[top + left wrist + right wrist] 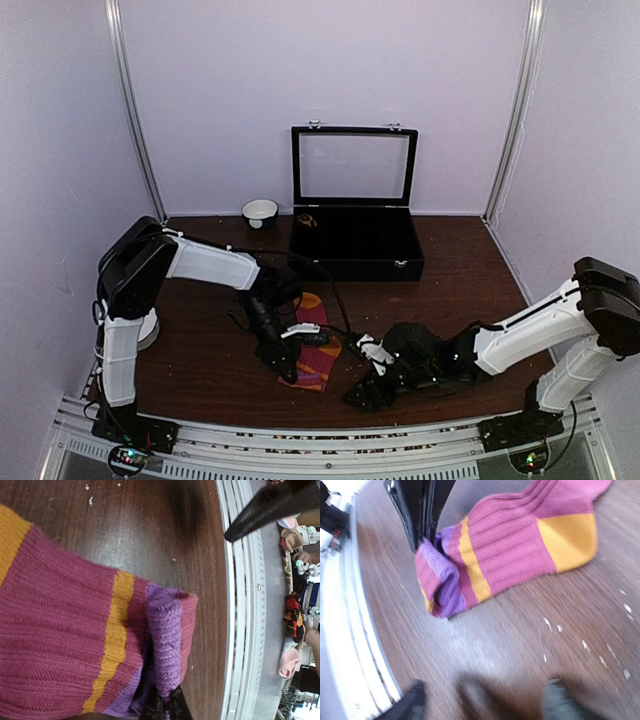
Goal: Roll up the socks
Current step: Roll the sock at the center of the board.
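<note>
Dark wooden bench (pixel 470 290), pale lilac walls around it. The magenta sock (pixel 65 630) lies mid-bench toward the near edge, with its cuff nearest the rail. Left claw (pixel 165 701) pinches the purple cuff, whose first fold is turned over, so rolling looks barely begun. Right claw (pixel 375 358) hovers just right of it, spread wide. Next, probably: tighten the fold and turn it toward the toe.

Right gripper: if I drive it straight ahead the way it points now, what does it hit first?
After bare table, likely the sock, around its orange stripe beside the folded cuff the left gripper holds. The view is blurred, so depth is uncertain.
</note>
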Controlling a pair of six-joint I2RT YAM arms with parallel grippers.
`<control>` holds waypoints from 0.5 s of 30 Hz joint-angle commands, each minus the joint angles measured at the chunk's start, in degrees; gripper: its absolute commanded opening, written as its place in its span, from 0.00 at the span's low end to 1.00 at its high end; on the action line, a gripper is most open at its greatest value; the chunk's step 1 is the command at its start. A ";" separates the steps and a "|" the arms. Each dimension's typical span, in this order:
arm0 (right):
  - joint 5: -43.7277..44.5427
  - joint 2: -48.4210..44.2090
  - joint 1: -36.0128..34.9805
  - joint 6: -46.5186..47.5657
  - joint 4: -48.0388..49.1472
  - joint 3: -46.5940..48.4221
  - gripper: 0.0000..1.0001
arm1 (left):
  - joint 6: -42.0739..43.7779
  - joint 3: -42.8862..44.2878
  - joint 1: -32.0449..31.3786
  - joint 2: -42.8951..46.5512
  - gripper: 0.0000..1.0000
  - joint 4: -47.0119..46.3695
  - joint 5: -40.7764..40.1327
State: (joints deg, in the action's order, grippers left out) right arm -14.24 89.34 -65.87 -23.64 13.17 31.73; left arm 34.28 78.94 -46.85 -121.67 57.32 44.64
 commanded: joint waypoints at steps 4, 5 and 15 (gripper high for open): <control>47.04 -7.45 -9.50 -7.26 -21.25 0.70 1.00 | -1.90 5.62 -0.86 -3.72 0.00 5.68 0.98; 49.77 -8.31 -9.44 -9.80 -23.59 0.58 1.00 | -2.14 6.21 -1.02 -4.28 0.00 5.96 0.38; 32.67 -7.94 -16.49 15.12 3.98 -5.96 0.96 | -5.80 9.42 -2.63 -7.44 0.00 6.23 -5.30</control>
State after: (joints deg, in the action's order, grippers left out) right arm 23.29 78.06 -77.60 -23.40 6.00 24.56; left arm 30.68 86.98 -49.08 -126.87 63.44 42.87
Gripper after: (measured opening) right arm 0.984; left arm 0.024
